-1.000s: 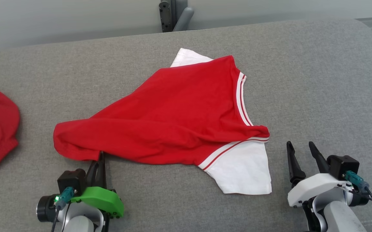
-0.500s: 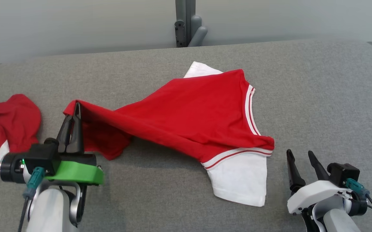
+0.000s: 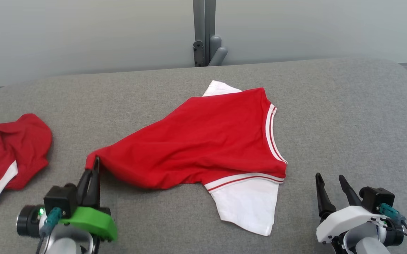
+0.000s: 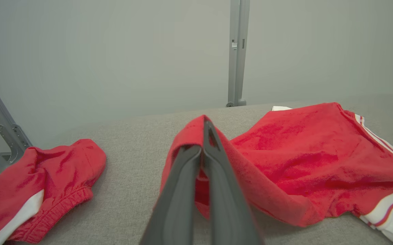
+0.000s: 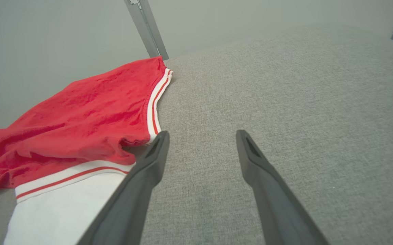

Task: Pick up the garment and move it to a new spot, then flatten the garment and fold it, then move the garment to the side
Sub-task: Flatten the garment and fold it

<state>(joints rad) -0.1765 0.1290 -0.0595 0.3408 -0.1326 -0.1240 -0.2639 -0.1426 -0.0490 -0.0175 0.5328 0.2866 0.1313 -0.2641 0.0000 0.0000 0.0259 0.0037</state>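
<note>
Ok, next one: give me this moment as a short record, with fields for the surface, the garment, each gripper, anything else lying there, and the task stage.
surface: grey padded surface
garment: red and white shirt, crumpled, mid-surface
left gripper: shut on the shirt's red corner, which drapes over its fingers
right gripper: open, holding nothing, beside the white sleeve
other: second red garment, bunched at the robot's left, apart from the shirt
stage: shirt grasped, not yet flattened or folded

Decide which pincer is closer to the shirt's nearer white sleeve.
Right. The right pincer stands open just beside the white sleeve, to its right. The left pincer is shut on a red corner of the shirt, farther off to the sleeve's left.
</note>
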